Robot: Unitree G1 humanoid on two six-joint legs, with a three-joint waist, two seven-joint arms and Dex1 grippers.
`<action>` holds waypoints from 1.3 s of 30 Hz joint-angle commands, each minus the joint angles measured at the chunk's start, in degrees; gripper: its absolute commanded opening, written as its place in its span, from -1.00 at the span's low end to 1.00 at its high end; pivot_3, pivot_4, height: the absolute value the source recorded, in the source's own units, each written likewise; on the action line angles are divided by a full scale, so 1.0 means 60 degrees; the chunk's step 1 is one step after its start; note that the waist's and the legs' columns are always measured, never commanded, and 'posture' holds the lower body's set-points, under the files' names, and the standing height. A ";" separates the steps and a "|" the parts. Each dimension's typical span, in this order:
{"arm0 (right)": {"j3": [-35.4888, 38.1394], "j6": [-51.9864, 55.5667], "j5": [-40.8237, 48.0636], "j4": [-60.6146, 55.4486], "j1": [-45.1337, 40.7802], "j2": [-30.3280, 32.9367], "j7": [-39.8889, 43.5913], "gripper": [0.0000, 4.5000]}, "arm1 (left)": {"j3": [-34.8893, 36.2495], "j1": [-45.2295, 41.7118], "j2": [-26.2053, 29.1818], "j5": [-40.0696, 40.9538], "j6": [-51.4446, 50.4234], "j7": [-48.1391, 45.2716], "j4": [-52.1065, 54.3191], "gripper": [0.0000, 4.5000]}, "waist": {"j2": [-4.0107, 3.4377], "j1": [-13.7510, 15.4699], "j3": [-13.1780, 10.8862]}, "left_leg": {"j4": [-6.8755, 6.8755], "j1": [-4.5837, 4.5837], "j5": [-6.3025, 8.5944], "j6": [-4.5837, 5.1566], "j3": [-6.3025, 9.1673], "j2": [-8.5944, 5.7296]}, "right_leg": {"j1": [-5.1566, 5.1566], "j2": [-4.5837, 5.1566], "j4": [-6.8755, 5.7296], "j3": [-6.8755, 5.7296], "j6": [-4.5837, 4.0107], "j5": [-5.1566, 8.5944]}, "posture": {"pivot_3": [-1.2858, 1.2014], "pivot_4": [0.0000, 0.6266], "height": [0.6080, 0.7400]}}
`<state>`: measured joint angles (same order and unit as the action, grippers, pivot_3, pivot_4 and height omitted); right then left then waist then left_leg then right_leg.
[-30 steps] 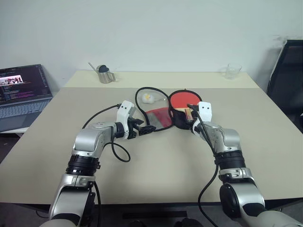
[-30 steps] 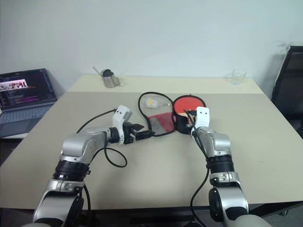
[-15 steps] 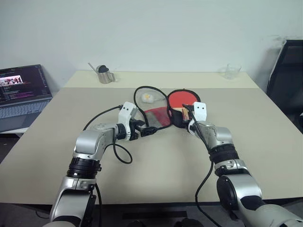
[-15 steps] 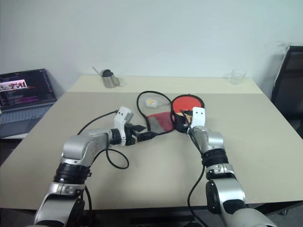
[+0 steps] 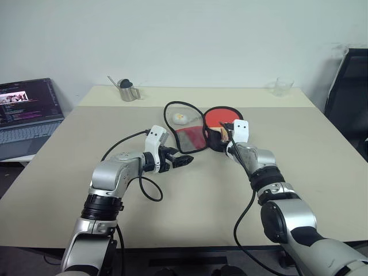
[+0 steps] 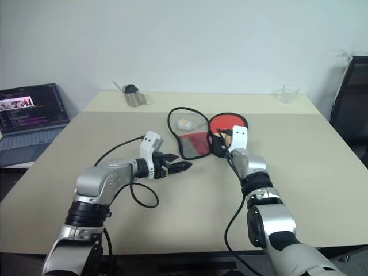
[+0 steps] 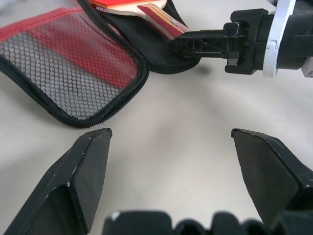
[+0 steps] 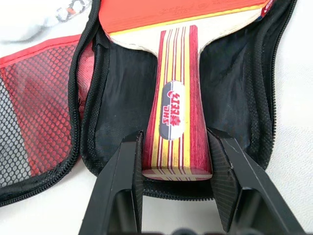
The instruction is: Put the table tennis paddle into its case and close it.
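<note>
Paddle (image 8: 177,105) handle sits squeezed between the right gripper (image 8: 177,183) jaws, lying inside the open case (image 8: 234,93). Left gripper (image 7: 168,147) jaws stand wide apart, empty, near the case's mesh flap.

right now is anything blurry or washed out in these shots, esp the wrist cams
Left wrist view: its own fingers are soft, the case mesh sharp. Right wrist view: paddle handle and logo crisp, top left corner washed out pale. Head views: even light, soft shadows under the arms.

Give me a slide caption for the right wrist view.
Right hand grips the paddle handle, laying it in the open case.
</note>
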<state>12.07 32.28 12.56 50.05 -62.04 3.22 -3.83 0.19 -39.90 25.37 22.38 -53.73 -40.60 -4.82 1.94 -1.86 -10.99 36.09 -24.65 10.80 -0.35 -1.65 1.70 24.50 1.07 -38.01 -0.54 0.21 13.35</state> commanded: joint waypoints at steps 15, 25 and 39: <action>0.0035 -0.0411 0.0009 -0.0164 -0.0184 -0.0016 0.0317 0.70 | 0.0048 0.0017 0.0091 0.0165 -0.0035 0.0075 0.0454 0.91 | 0.0000 -0.0004 0.0000 | 0.0000 0.0000 0.0000 0.0000 0.0001 0.0001 | 0.0000 0.0000 -0.0001 -0.0002 -0.0002 -0.0001 | 0.03 -0.52 1.00; 0.0082 0.0050 0.0183 -0.1464 -0.0130 0.0540 0.0729 0.98 | 0.0329 -0.0252 0.0095 0.0046 0.0210 0.0313 -0.0142 0.91 | 0.0000 -0.0001 0.0000 | 0.0000 0.0000 0.0000 0.0000 0.0001 0.0000 | 0.0000 0.0000 -0.0001 -0.0001 -0.0002 -0.0001 | 0.03 -0.52 1.00; -0.0192 0.2207 0.0713 -0.6185 0.1741 0.1773 0.1929 0.98 | 0.1235 -0.3646 -0.1394 -0.1396 0.3746 0.2959 -0.7569 0.91 | 0.0002 0.0037 0.0000 | 0.0002 -0.0004 0.0001 0.0001 -0.0015 -0.0012 | -0.0006 0.0001 0.0006 -0.0012 0.0033 0.0016 | 0.03 -0.52 1.00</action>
<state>10.57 45.29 16.54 16.91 -51.00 13.34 7.85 7.10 -59.13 17.14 14.66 -34.32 -23.02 -48.18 1.96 -1.64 -10.99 36.09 -24.68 10.80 -0.34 -1.74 1.64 24.47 1.07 -37.98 -0.61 0.40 13.45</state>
